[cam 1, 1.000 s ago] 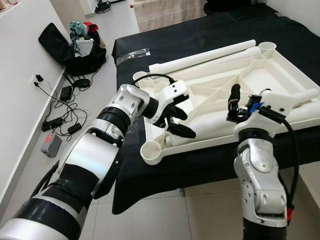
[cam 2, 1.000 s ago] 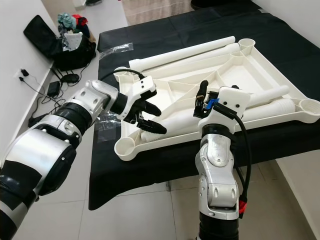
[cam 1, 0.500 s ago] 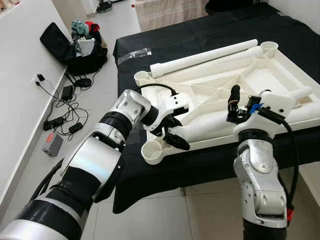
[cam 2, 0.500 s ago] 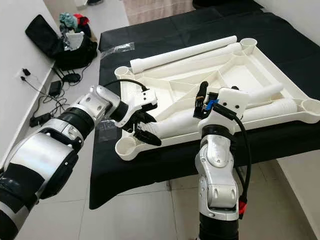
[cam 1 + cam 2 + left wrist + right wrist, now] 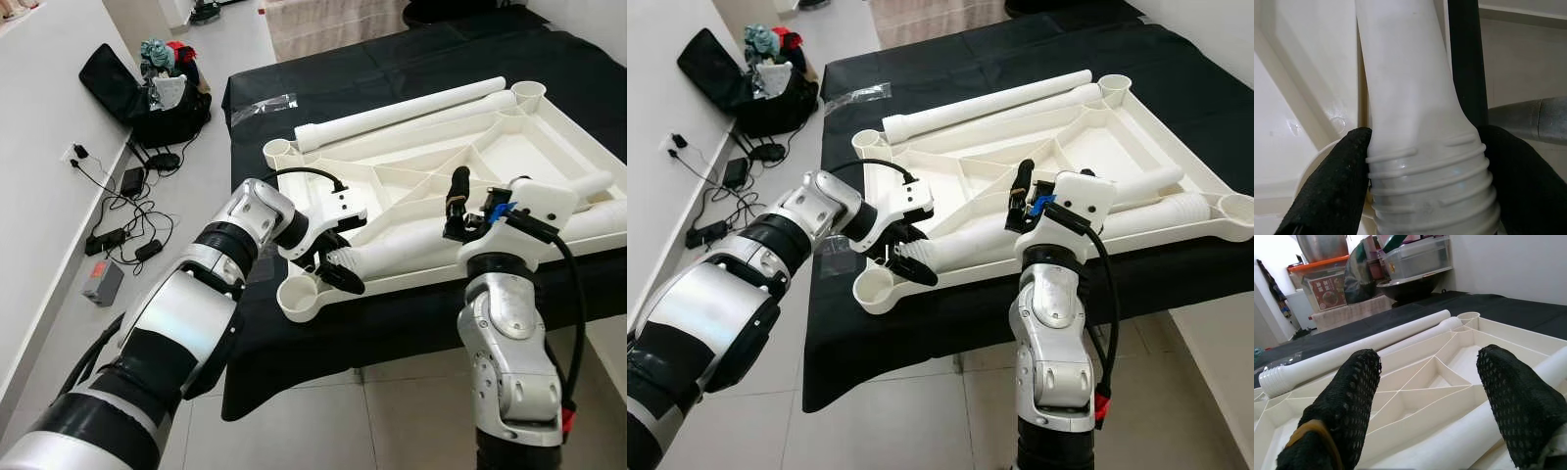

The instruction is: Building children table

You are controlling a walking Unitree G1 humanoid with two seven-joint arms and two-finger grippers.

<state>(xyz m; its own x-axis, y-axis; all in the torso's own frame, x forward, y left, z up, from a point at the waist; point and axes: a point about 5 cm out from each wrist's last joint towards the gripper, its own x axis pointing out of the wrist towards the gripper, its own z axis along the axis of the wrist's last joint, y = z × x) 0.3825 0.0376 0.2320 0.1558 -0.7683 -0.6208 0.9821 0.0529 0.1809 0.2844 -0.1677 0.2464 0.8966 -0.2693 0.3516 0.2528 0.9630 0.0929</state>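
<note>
Here the left gripper [image 5: 331,266] is clamping the threaded end of a white ribbed plastic table leg [image 5: 1420,147], just beside the upturned white tabletop's corner socket [image 5: 297,297], presumably for insertion; the right gripper [image 5: 1425,396] is hovering, fingers spread.

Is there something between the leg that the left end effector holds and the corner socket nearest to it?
Nothing visible stands between them. The left end effector grips the threaded end of the table leg, and the near corner socket of the upturned tabletop lies open just beside it.
</note>
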